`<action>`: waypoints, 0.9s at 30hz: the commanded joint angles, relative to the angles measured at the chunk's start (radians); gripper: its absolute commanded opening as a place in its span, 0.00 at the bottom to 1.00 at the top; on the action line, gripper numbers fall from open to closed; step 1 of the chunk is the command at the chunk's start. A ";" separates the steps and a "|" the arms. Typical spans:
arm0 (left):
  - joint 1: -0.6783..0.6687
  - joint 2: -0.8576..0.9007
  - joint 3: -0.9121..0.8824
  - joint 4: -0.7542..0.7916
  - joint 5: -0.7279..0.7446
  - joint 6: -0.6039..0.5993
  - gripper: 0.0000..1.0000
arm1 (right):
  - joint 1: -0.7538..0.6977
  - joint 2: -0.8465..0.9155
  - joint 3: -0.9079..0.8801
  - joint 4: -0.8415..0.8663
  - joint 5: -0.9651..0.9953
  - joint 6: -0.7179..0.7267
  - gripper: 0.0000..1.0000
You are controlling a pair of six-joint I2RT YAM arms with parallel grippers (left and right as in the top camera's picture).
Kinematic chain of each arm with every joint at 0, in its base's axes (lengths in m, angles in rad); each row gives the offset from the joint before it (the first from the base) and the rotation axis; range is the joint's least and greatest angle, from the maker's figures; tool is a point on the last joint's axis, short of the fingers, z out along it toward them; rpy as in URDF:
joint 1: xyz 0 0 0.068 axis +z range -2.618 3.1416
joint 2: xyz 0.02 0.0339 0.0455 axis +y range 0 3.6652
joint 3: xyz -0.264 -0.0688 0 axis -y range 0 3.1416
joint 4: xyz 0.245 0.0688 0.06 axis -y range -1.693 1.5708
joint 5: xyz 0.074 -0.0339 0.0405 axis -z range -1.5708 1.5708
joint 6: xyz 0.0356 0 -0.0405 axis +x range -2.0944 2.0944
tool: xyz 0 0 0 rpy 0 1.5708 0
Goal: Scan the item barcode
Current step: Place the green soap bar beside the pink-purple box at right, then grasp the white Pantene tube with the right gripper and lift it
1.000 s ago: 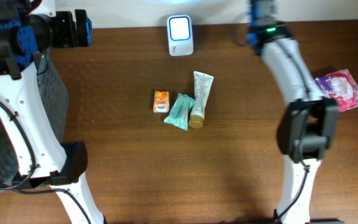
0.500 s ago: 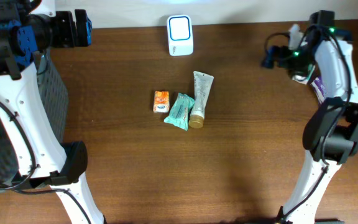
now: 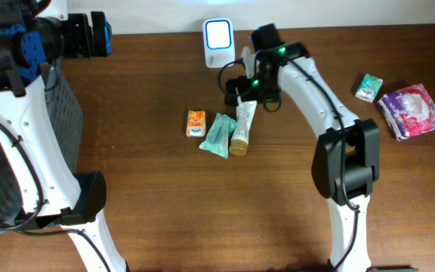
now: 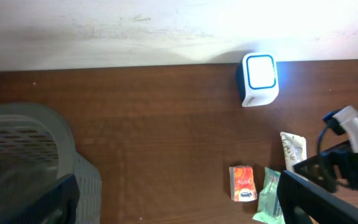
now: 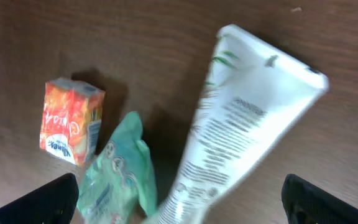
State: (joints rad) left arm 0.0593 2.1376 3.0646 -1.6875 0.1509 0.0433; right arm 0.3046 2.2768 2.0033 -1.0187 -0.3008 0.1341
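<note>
Overhead | right tool [image 5: 179, 196] released, jaws wide above white tube [image 3: 243, 119] | left tool [image 4: 173, 200] released, empty | scanner [image 3: 218, 42] upright at counter [image 3: 165, 204] rear

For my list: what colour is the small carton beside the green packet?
The carton is orange, best in the right wrist view.

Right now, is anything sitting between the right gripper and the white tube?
Nothing visible. The open right gripper hangs directly over the white tube. The teal packet lies close beside the tube's cap end, not on top of it.
</note>
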 commanded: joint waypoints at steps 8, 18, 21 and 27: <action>0.003 -0.004 -0.001 0.000 0.010 -0.006 0.99 | -0.122 0.004 -0.187 0.060 -0.219 0.214 1.00; 0.003 -0.004 -0.001 0.000 0.010 -0.006 0.99 | -0.084 -0.006 -0.253 0.128 -0.228 0.219 0.75; 0.003 -0.004 -0.001 0.000 0.010 -0.006 0.99 | -0.086 -0.028 -0.243 0.141 -0.275 0.218 0.75; 0.003 -0.004 -0.001 0.000 0.010 -0.006 0.99 | -0.038 0.019 -0.246 0.226 -0.271 0.211 0.75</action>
State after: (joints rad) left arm 0.0593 2.1376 3.0646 -1.6875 0.1509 0.0429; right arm 0.2329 2.2768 1.7493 -0.8337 -0.5667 0.3580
